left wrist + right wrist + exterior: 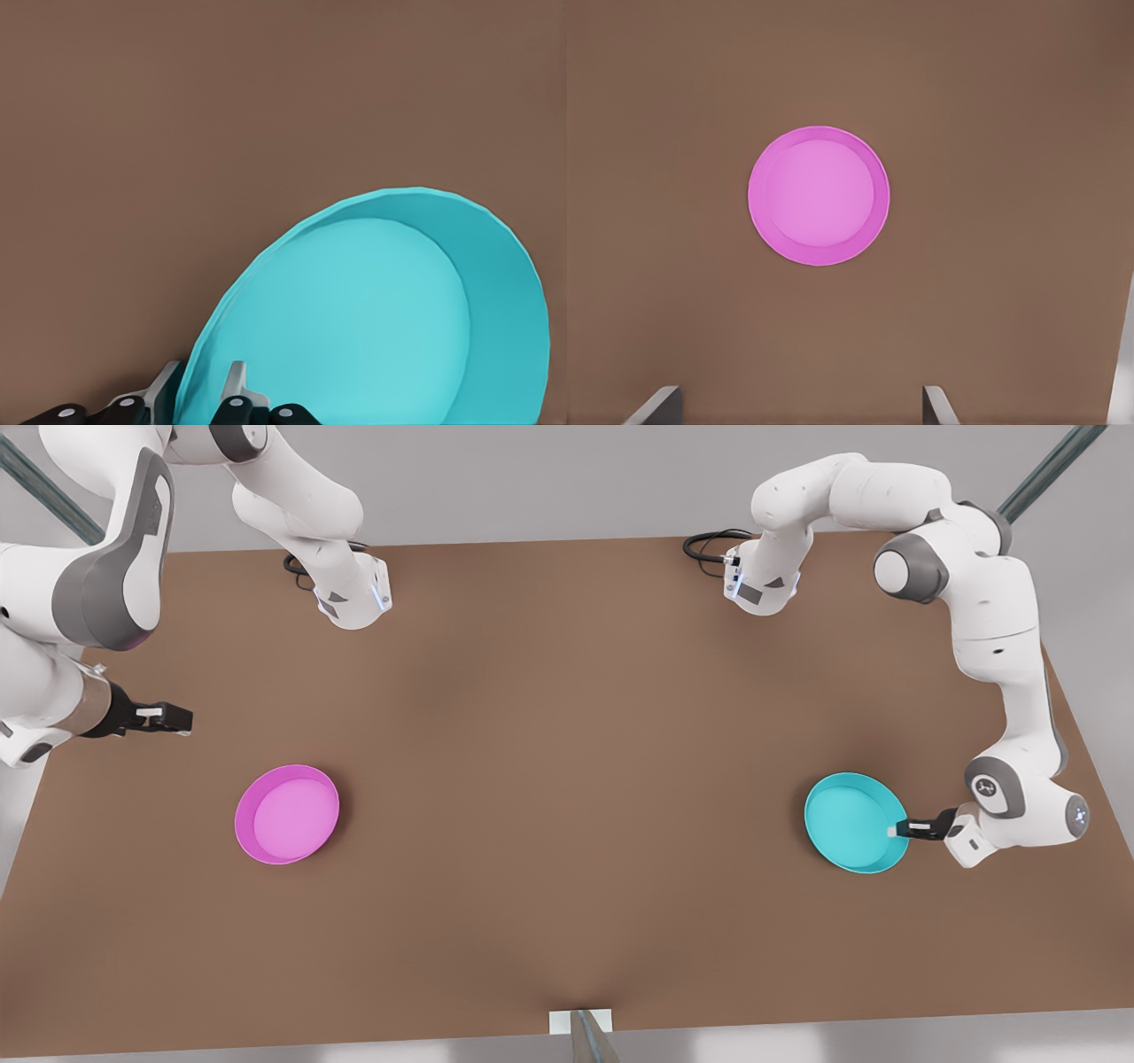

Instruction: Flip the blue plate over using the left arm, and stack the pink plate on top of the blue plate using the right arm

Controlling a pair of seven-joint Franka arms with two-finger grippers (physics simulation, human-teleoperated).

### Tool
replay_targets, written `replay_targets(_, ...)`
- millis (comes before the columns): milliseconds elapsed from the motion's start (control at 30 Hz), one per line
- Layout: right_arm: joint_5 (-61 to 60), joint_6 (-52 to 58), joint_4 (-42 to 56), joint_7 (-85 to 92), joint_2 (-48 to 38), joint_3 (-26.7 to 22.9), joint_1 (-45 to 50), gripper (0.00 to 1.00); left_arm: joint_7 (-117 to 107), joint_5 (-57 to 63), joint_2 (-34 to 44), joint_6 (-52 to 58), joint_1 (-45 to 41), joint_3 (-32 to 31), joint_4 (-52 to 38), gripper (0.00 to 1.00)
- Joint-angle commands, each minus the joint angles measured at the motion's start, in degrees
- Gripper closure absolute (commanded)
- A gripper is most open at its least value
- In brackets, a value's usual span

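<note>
The blue plate lies open side up on the brown table at the front view's right. My left gripper reaches in from that side and is shut on the plate's rim. In the left wrist view the rim of the blue plate passes between the two fingertips of the left gripper. The pink plate rests open side up at the front view's left. My right gripper hovers above and behind it, open and holding nothing. From the right wrist view the pink plate lies well beyond the right gripper.
Both arm bases stand at the table's far edge, each with a black cable. A wide stretch of bare table separates the two plates. A small white bracket sits at the near edge.
</note>
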State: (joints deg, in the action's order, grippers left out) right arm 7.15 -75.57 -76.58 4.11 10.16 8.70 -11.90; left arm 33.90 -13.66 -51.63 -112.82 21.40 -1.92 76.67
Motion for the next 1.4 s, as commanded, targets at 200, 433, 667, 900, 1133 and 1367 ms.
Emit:
replay_targets(200, -0.11, 0.24, -0.06, 0.72, 0.04, 0.08, -0.4, 0.0, 7.06, 0.04, -0.4, -0.39, -0.21, -0.01, -0.03, 0.75)
replay_targets(433, -0.11, 0.59, -0.06, 0.81, 0.22, 0.08, -0.4, 0.0, 3.45, 0.65, 0.47, -0.39, -0.48, -0.01, -0.11, 0.79)
replay_targets(667, -0.11, 0.77, 0.03, 0.81, 0.57, 0.17, -0.49, 0.0, -5.6, 5.21, 8.03, 1.63, -5.22, -0.01, -0.46, 0.79)
replay_targets(900, -0.2, 0.86, 0.03, 0.55, 0.65, 0.17, -0.49, 0.0, -42.42, 14.35, 26.23, 12.27, -26.49, 2.18, -2.05, 0.79)
replay_targets(1133, -0.11, 0.86, -0.06, 0.81, 0.66, 0.17, -0.49, 0.0, -72.92, 45.29, 27.72, 19.74, -49.34, 1.66, -5.04, 0.79)
replay_targets(1367, -0.2, 0.95, -0.15, 0.72, 0.66, 0.09, -0.58, 0.0, -86.45, 49.43, 13.31, 13.15, -92.14, 42.08, -7.5, 0.79)
